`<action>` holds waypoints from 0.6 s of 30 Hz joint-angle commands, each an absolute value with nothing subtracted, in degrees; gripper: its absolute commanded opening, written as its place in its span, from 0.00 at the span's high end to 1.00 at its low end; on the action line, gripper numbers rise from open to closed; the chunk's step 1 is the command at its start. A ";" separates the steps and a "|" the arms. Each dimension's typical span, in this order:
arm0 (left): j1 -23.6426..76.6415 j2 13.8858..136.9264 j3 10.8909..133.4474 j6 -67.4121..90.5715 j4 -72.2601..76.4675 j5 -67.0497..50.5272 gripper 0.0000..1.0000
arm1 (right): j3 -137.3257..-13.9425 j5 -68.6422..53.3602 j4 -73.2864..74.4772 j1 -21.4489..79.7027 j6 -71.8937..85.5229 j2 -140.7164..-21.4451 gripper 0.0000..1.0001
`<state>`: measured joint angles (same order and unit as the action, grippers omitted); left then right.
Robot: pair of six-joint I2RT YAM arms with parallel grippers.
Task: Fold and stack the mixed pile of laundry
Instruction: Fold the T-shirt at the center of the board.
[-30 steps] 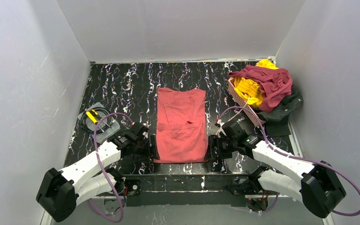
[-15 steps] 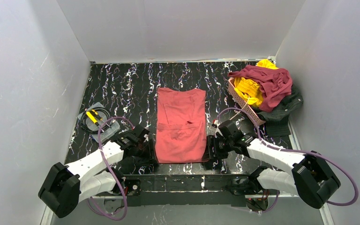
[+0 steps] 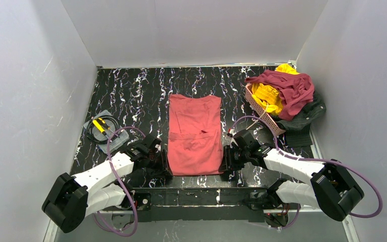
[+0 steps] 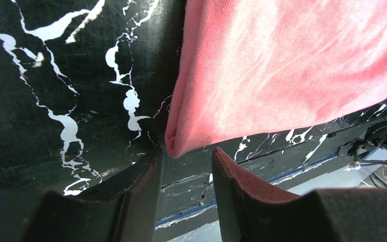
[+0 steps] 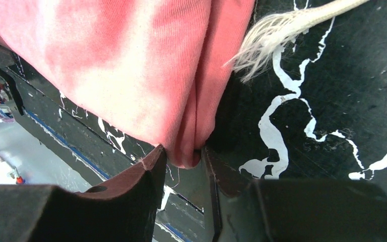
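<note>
Black marbled surface (image 3: 131,91) fills the floor of the white-walled cell. At its middle lies the salmon-red garment (image 3: 194,133), folded into a long rectangle that runs from the near edge toward the far wall. The rest of the laundry is heaped in the far right corner: a dark maroon garment (image 3: 287,86) on top, a bright yellow one (image 3: 267,96) beneath it and a charcoal-black one (image 3: 305,116) spilling toward the right wall. They sit in and around a pink lattice basket (image 3: 262,113). A clear tray (image 3: 106,132) with yellow-handled tools rests near the left wall.

Both arms reach low to the garment's near corners. The left claw (image 4: 186,154) has its fingers apart, with the near-left corner just ahead of the gap. The right claw (image 5: 184,151) has the near-right corner between its fingertips; whether they already press the cloth is hard to tell. A frayed cream cord (image 5: 282,27) lies beside that corner.
</note>
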<state>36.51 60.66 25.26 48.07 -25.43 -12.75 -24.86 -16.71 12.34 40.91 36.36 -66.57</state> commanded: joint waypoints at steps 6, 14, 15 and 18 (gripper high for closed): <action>36.65 60.72 23.29 47.84 -29.58 -5.10 0.60 | -23.99 -14.27 12.88 41.31 36.39 -66.76 0.62; 36.65 57.66 23.81 48.25 -32.75 -1.86 0.59 | -24.05 -13.84 12.74 41.41 36.39 -67.27 0.76; 36.65 57.35 23.75 48.37 -32.92 -1.68 0.59 | -24.08 -13.76 12.77 41.42 36.40 -67.24 0.78; 36.65 56.94 23.24 48.55 -32.05 -2.24 0.60 | -24.08 -13.47 12.85 41.46 36.39 -67.15 0.82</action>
<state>36.67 57.32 25.10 48.90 -28.34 -6.48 -24.58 -15.25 12.21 41.01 36.73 -66.87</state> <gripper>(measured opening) 0.403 0.201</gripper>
